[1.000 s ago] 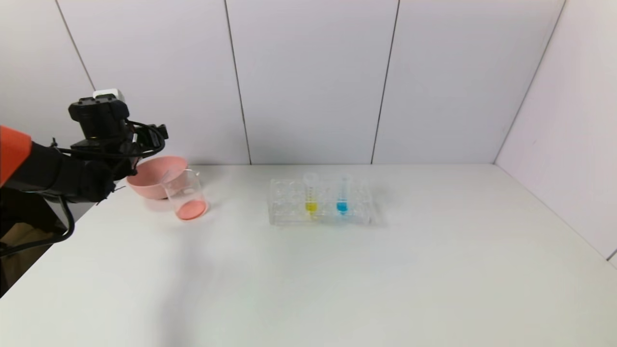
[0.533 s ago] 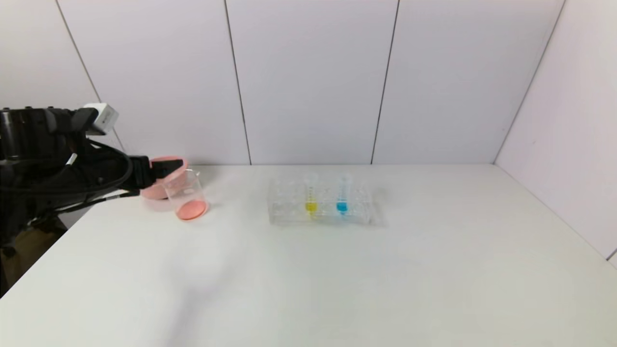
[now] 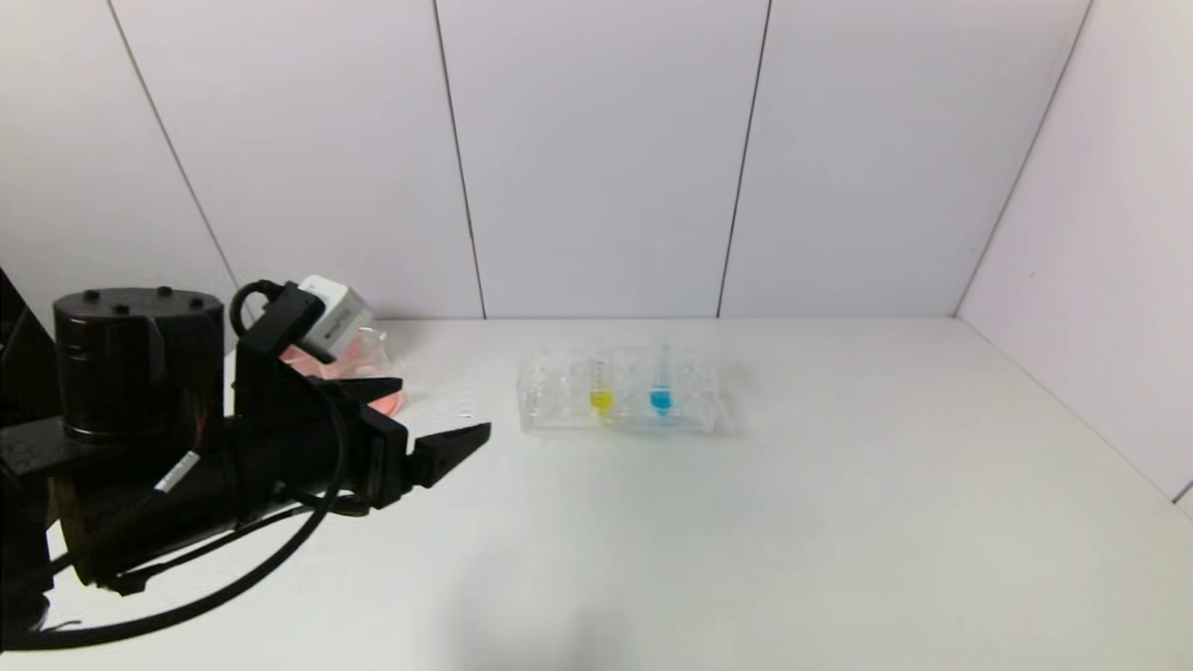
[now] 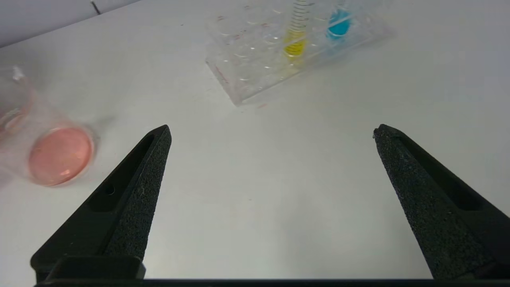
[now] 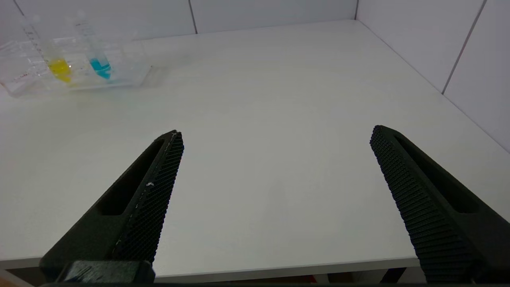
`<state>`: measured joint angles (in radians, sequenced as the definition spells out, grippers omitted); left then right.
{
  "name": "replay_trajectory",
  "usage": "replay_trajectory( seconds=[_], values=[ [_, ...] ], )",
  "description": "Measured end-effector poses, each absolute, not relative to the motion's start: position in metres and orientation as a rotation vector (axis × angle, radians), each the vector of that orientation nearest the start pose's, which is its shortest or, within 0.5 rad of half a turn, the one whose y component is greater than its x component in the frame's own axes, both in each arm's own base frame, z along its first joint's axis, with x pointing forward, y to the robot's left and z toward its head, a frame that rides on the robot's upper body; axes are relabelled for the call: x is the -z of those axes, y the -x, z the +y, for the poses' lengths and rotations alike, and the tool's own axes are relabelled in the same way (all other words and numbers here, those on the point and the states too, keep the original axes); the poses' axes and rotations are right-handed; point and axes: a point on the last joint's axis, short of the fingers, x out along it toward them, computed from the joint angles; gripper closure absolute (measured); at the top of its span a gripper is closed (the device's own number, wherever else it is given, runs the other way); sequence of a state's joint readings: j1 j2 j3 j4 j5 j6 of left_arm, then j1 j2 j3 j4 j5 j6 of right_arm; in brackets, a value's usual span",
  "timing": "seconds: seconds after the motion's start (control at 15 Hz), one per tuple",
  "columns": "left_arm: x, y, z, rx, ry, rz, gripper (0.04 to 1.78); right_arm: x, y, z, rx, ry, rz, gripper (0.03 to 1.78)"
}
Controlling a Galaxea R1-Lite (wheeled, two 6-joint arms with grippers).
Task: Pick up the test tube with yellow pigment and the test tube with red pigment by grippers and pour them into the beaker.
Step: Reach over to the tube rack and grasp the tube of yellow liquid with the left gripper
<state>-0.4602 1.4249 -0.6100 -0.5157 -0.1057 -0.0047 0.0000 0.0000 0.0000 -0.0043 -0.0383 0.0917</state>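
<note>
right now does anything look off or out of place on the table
Yes: the rack holds only the yellow tube and a blue tube; no red tube shows anywhere. The beaker already holds pink-red liquid. Nothing looks spilled. Left tool is open and empty.

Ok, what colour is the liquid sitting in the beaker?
Pinkish red, a thin layer in the beaker; clearest in the left wrist view.

beaker (image 4: 59, 155) on table (image 3: 746, 522) left of rack (image 3: 620, 403), two tubes standing in rack
</note>
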Motion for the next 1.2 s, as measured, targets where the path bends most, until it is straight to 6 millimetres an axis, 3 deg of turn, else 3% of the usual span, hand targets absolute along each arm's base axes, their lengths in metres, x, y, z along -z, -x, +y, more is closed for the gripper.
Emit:
replay_trajectory(
  seconds=[0.27, 0.67, 1.2],
  values=[
    [-0.178, -0.205, -0.156, 0.464, -0.027, 0.246, 0.04, -0.076, 0.023, -0.001, 0.038, -0.092, -0.006, 0.10],
    [-0.153, -0.241, -0.237, 0.248, 0.011, 0.103, 0.04, -0.076, 0.023, -0.001, 0.038, -0.092, -0.006, 0.10],
    [-0.118, -0.293, -0.296, 0.136, 0.028, 0.063, 0.04, -0.076, 0.023, -0.001, 0.038, -0.091, -0.006, 0.10]
  ],
)
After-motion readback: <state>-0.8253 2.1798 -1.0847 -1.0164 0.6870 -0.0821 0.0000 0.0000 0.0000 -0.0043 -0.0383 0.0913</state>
